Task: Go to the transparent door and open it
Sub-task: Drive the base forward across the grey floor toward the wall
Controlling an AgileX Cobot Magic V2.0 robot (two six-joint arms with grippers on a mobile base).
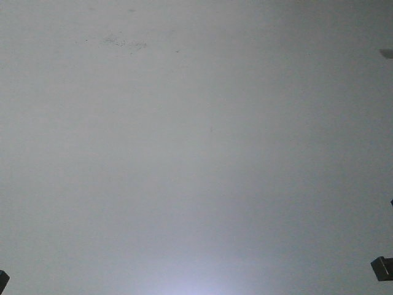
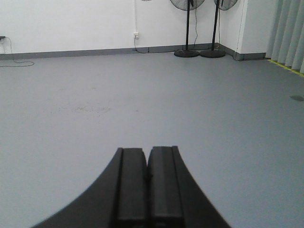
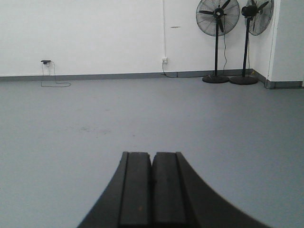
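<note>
Door: in none of the views; being transparent, it is likely a rigid, breakable pane, best taken by a handle or frame edge, never the glass. Left gripper [image 2: 147, 190] and right gripper [image 3: 152, 190] both closed, jaws touching, holding nothing, over grey floor [image 2: 142, 95]; two fans [image 3: 218, 15] stand by the far wall [image 3: 95, 33]

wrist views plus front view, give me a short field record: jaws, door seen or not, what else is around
left jaws: shut, empty
right jaws: shut, empty
door: in no view
floor: grey, fills front view
fans: two, standing at far wall
socket: low on white wall
curtain: right edge, left wrist view
</note>
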